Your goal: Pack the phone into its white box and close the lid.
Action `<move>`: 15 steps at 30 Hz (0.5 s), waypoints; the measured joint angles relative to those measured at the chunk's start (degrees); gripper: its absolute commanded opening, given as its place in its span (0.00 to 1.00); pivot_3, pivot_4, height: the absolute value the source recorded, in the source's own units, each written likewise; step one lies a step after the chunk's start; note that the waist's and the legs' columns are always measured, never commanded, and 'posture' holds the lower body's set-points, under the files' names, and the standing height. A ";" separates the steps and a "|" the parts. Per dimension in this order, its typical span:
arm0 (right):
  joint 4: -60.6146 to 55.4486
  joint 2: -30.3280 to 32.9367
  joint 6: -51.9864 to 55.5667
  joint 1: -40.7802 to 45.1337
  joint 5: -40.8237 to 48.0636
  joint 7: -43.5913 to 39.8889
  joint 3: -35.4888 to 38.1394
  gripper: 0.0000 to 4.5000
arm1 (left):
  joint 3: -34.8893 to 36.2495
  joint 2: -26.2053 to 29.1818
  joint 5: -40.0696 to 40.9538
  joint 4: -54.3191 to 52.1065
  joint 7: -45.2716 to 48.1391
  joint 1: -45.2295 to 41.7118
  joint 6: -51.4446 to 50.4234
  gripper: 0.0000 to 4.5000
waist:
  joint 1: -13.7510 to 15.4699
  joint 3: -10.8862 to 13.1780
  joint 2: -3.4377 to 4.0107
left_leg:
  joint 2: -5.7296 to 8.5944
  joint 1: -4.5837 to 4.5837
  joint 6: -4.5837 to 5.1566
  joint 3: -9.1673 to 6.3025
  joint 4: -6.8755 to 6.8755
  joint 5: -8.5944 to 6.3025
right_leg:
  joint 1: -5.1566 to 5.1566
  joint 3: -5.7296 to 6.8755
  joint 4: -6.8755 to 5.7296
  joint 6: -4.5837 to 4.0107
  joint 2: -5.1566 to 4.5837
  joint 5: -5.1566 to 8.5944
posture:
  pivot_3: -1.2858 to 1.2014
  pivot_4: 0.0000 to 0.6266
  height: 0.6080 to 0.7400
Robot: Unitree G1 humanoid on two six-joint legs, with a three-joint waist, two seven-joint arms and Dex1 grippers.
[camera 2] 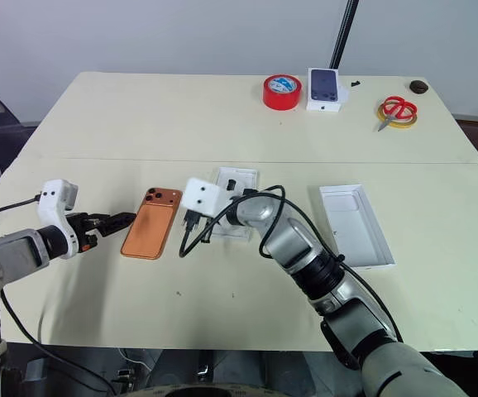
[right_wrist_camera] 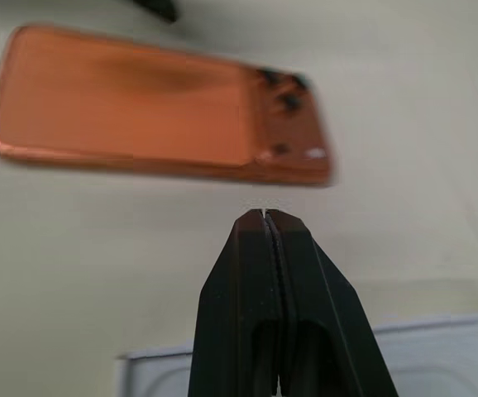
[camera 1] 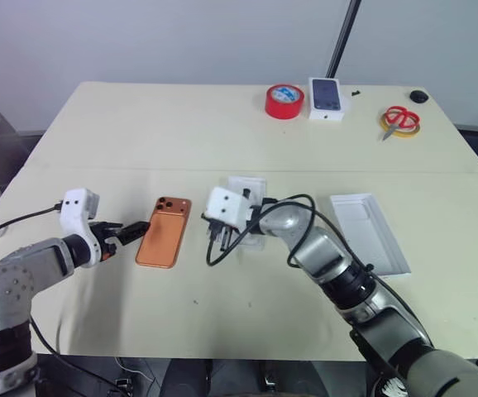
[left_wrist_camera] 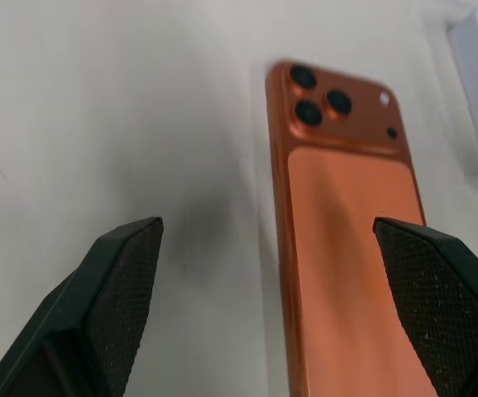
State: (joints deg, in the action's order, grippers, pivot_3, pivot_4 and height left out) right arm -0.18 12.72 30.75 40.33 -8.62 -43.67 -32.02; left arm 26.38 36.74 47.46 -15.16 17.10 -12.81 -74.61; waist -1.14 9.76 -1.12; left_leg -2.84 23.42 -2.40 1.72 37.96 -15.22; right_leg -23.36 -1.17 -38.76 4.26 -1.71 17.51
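**Phone lying flat, waiting to be picked up**

Black left gripper, fingers spread wide, sits beside the slim copper-orange phone, face down on the cream counter. Right gripper is pinched together, empty. Rigid, slick and breakable; likely best clamped across its long edges.

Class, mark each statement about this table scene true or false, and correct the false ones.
1. The slim copper-orange phone lies flat on the cream table with its camera block up. True.
2. The left gripper is shut on the phone. False: its fingers stand open, one over the table and one over the phone.
3. The right gripper is shut and holds nothing. True.
4. The red tape roll sits beside the phone. False: it is at the table's far side, beside the small white carton.
5. The phone is inside a white tray. False: it lies on the table.
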 measured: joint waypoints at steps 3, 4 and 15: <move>3.63 -1.37 0.89 2.81 -2.03 -0.38 -3.08 0.00 | -0.43 -0.59 1.32 0.64 0.00 -1.88 -3.61 0.95 | -0.07 0.00 0.00 | 0.00 0.00 -0.01 0.00 0.00 0.01 | -0.02 0.00 -0.02 0.00 0.01 0.00 | 0.52 0.24 0.94; 5.17 -1.64 0.69 3.75 -2.84 -0.48 -4.07 0.00 | -0.91 -0.88 1.56 0.76 0.09 -2.37 -4.50 0.95 | -0.09 0.00 0.00 | 0.00 0.00 -0.02 0.01 0.00 0.01 | -0.04 -0.01 -0.05 -0.01 0.00 0.00 | 0.52 0.24 0.94; 12.09 -4.08 -3.76 7.24 -8.07 -2.84 -8.67 0.00 | -2.18 -5.45 1.99 -1.55 0.27 -2.81 -6.79 0.95 | 0.18 -0.05 -0.02 | 0.07 -0.03 -0.05 0.01 0.00 0.03 | -0.01 -0.01 -0.08 -0.01 -0.12 0.01 | 0.52 0.24 0.94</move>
State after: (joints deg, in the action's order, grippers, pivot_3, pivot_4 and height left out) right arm 11.91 8.65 26.99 47.57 -16.69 -46.51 -40.69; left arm 24.20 31.29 49.45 -16.70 17.37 -15.62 -81.40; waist -0.96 9.72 -1.14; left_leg -2.77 23.39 -2.45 1.73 37.95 -15.19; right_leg -23.37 -1.19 -38.84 4.25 -1.83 17.51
